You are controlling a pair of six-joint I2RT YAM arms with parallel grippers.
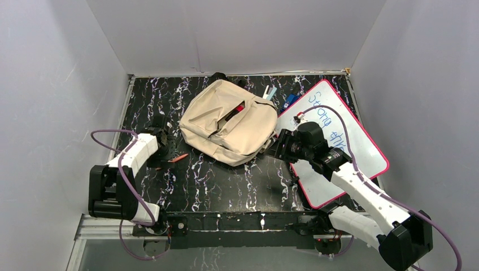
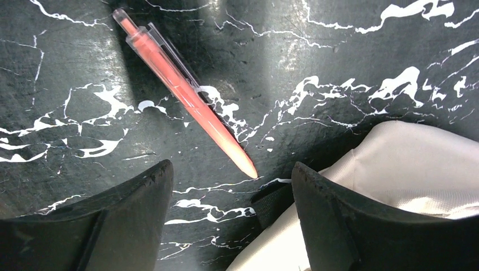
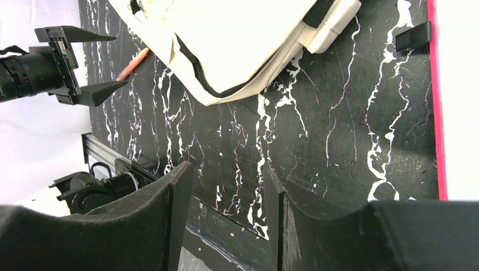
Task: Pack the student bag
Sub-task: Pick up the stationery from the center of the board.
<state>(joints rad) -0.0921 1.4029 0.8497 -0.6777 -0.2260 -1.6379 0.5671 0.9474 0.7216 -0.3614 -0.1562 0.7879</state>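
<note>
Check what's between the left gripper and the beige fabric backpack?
An orange plastic pen, flat on the black marbled tabletop between left gripper and beige fabric backpack; clearest in left wrist view.

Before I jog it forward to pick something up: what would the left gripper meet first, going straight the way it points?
Probably the orange pen: its tip lies between the open fingers of the left gripper, on the marbled table. Depth is unclear.

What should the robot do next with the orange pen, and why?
Probably ease the left gripper forward over the pen and close on it: the pen lies loose on the table beside the student bag, just ahead of the open, empty jaws.
</note>
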